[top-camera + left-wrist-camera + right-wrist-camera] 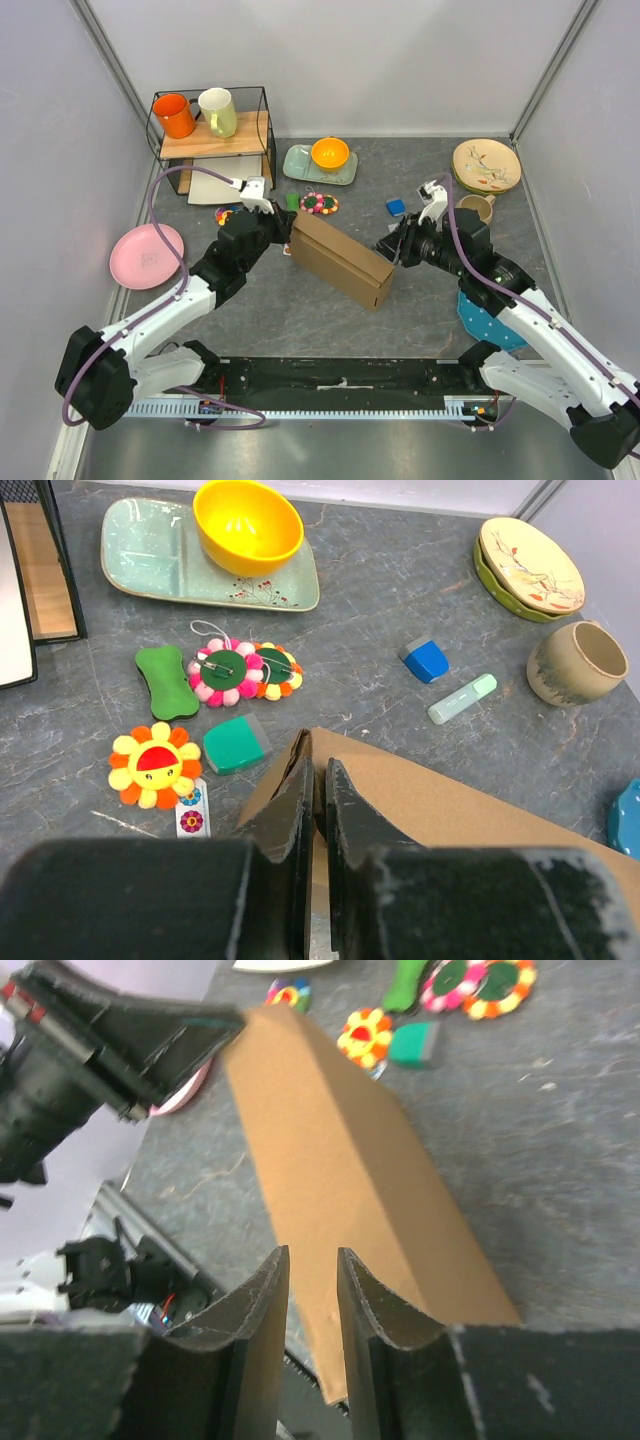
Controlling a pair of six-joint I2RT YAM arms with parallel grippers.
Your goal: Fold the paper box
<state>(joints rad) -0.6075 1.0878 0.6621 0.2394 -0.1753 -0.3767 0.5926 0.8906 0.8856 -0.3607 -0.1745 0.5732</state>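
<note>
A grey stone-patterned table (300, 330) is seen from above, with two white and black robot arms reaching in from the near edge. The only label in sight is a small sticker strip (190, 810) printed with flower pictures. It lies just beside a sunflower toy (155, 765), and any lettering on it is too small to read.

The paper box (340, 262) lies in the middle of the table, set diagonally from far left to near right. It is plain brown cardboard, folded into a long, low block. From the right wrist, two long flat faces meet along a sharp crease.

The left gripper (318, 780) is at the far left end of the box. Its two black fingers are almost together, with a thin upright edge of cardboard pinched between them.

The right gripper (312, 1285) is at the near right end of the box. Its fingers stand a narrow gap apart, with brown cardboard showing in the gap. Whether they actually clamp the cardboard cannot be told.

Farther back, a yellow bowl (247, 525) rests on a pale green tray (150, 550).
</note>
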